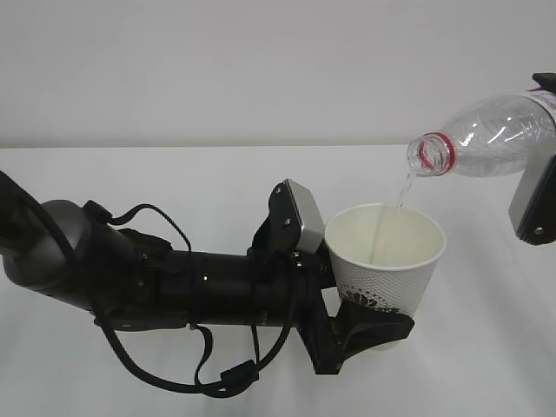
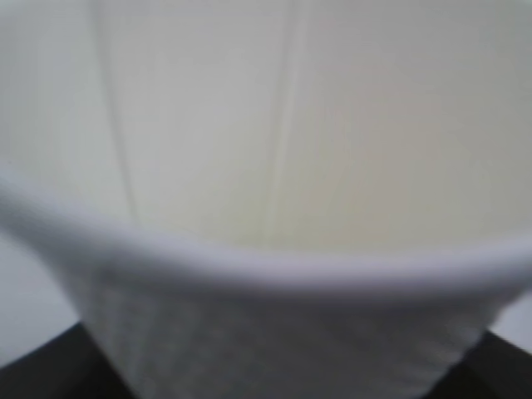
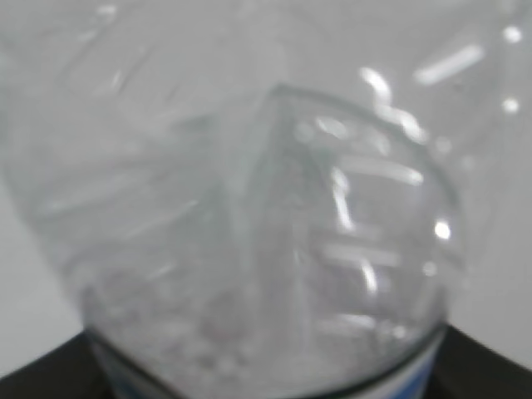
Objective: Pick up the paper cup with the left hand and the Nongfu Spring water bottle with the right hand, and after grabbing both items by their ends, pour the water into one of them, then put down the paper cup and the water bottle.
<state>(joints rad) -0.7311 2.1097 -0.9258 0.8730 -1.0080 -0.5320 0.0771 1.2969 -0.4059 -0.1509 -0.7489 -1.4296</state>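
left hand [image 1: 369, 328] clamps the paper cup [image 1: 387, 256] low; right hand [image 1: 534, 204] clamps the tipped nongfu spring water bottle [image 1: 491, 135]. pouring underway; setting both on the desk [image 1: 174, 182] remains.

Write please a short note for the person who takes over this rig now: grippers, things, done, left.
Left gripper: shut on the paper cup near its base, cup upright, above the table.
Right gripper: holds the Nongfu Spring water bottle at its rear end, tilted, uncapped mouth over the cup.
Done: both picked up; a thin stream of water runs into the cup.
Left: finish pouring, put down cup and bottle.
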